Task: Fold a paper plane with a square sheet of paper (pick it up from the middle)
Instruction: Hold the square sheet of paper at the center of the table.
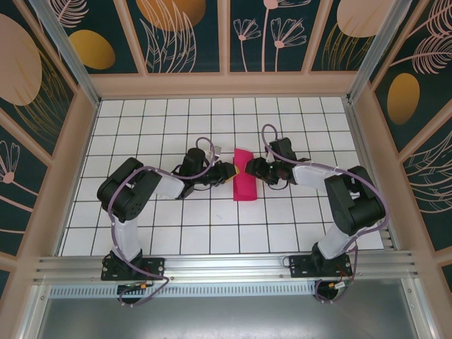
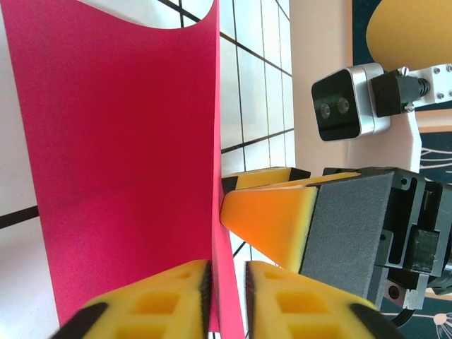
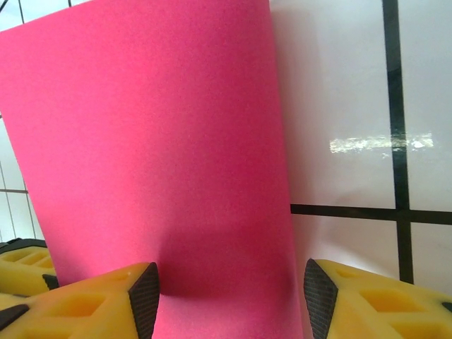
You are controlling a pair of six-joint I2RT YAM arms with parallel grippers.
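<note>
Now, the thin square sheet of magenta-pink paper (image 1: 244, 174) stands arched at the middle of the white tiled bench (image 1: 176, 226), between your two arms. Your left pincer (image 2: 227, 274) is still closing around its raised ridge. The right pincer (image 3: 232, 277) straddles the paper with jaws wide; whether it bears on the sheet, you cannot tell. Centre the pinch so both halves hang even, and lift slowly. The pincers sit just beside each other, so your free room lies toward the far wall and both sides.

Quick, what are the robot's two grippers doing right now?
Left gripper: still closing around the raised edge of the thin magenta-pink square sheet of paper.
Right gripper: open, straddling that paper, not gripping it.
</note>
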